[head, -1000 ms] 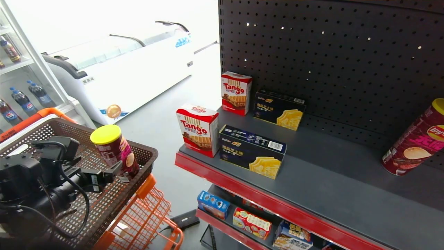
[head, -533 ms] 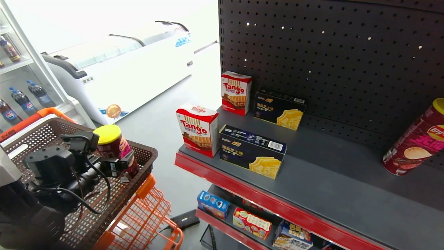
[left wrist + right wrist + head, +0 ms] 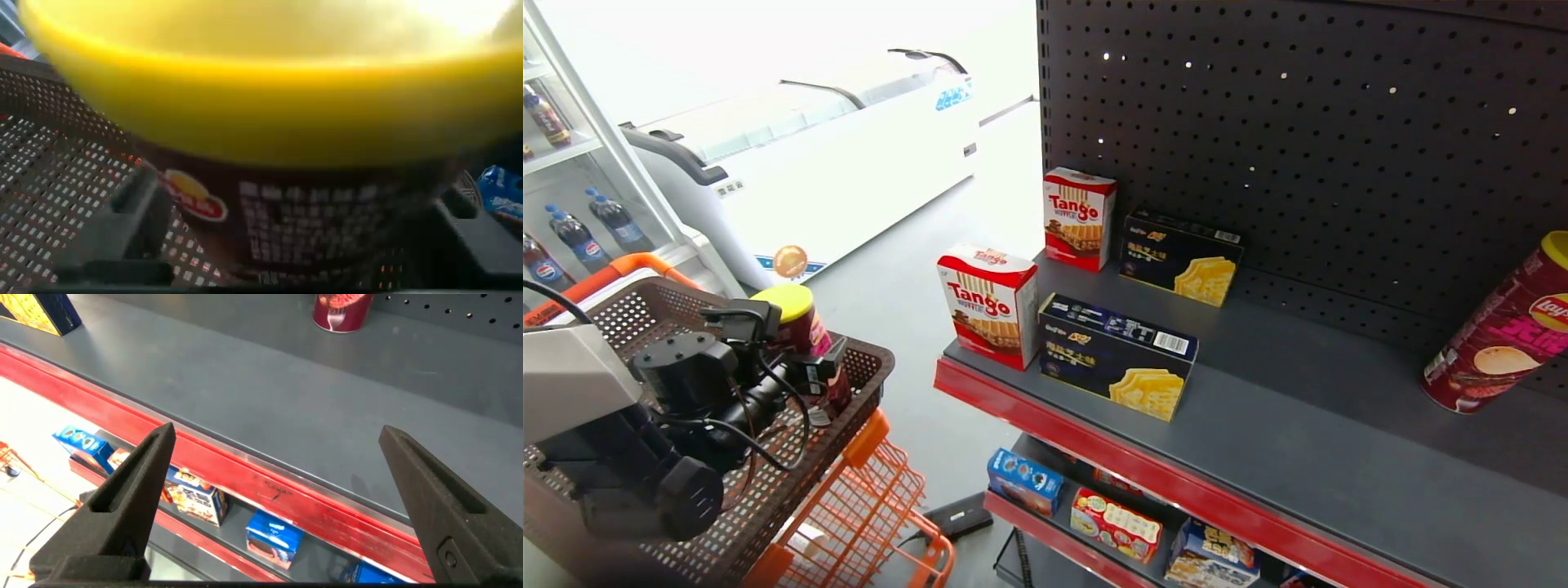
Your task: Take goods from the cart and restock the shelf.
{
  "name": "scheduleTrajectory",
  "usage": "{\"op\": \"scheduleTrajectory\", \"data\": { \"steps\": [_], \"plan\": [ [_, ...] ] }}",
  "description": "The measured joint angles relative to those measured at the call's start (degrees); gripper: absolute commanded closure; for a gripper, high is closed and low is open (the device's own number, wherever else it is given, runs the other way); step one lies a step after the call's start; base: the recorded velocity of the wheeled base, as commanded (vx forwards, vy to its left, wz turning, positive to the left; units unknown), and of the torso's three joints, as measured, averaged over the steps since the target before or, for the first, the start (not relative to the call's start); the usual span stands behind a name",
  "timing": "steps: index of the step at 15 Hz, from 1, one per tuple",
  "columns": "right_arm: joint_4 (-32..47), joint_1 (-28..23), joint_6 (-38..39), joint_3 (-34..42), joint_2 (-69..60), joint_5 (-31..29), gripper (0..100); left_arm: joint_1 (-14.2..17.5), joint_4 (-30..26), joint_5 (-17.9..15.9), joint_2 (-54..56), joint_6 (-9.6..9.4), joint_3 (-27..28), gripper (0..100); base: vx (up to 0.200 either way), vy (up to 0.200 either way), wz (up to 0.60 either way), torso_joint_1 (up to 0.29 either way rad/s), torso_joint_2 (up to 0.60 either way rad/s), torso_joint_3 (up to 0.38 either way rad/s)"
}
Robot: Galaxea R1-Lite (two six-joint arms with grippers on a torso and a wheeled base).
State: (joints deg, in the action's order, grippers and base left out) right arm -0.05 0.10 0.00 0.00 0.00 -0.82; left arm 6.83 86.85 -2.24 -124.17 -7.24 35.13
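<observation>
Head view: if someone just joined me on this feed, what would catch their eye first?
Probably the yellow-lidded chip can standing in the brown cart basket at lower left, with the left gripper right at it. Next, the grey shelf with its red front edge: red-and-white wafer boxes and dark blue boxes cluster at its left end, while a second chip can stands by the pegboard at far right.

The head view is blown out hard from 9 to 12 o'clock, with daylight washing the chest freezer (image 3: pixel 849 155) nearly white. The pegboard (image 3: pixel 1298 163) is dark, with pinpricks of light poking through around 1 o'clock. The shelf (image 3: pixel 1298 408) is evenly lit, shadows soft. In the left wrist view there's glare on the yellow lid (image 3: pixel 270 106) at 1 o'clock. The right gripper (image 3: pixel 278 433) reads as a flat black silhouette.
</observation>
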Motion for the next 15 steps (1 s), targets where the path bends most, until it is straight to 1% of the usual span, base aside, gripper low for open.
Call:
{"op": "scheduleTrajectory", "data": {
  "steps": [2, 6, 10, 13, 15],
  "plan": [
    [-0.02, 0.0, -0.02, 0.0, 0.0, 0.02, 0, -0.24, -0.38, -0.05, -0.63, 0.02, 1.16, 100, 0.0, 0.0, 0.0, 0.0, 0.0, 0.0],
    [-0.02, -0.07, -0.07, 0.0, 0.0, 0.04, 0, -0.35, -0.3, -0.02, -0.91, 0.07, 1.63, 100, 0.0, 0.0, 0.0, 0.0, 0.0, 0.0],
    [0.0, -0.05, 0.0, 0.0, 0.0, 0.04, 0, -0.63, -0.49, -0.13, 0.66, -0.83, 2.05, 100, 0.0, 0.0, 0.0, 0.0, 0.0, 0.0],
    [0.0, 0.0, -0.05, 0.0, 0.0, 0.02, 0, -0.94, -5.39, -0.98, 7.08, -0.96, 3.28, 100, 0.0, 0.0, 0.0, 0.0, 0.0, 0.0],
    [0.0, -0.02, -0.07, 0.0, 0.0, 0.02, 0, -2.19, -8.4, -1.45, 12.93, -0.85, 3.5, 100, 0.0, 0.0, 0.0, 0.0, 0.0, 0.0]
  ]
}}
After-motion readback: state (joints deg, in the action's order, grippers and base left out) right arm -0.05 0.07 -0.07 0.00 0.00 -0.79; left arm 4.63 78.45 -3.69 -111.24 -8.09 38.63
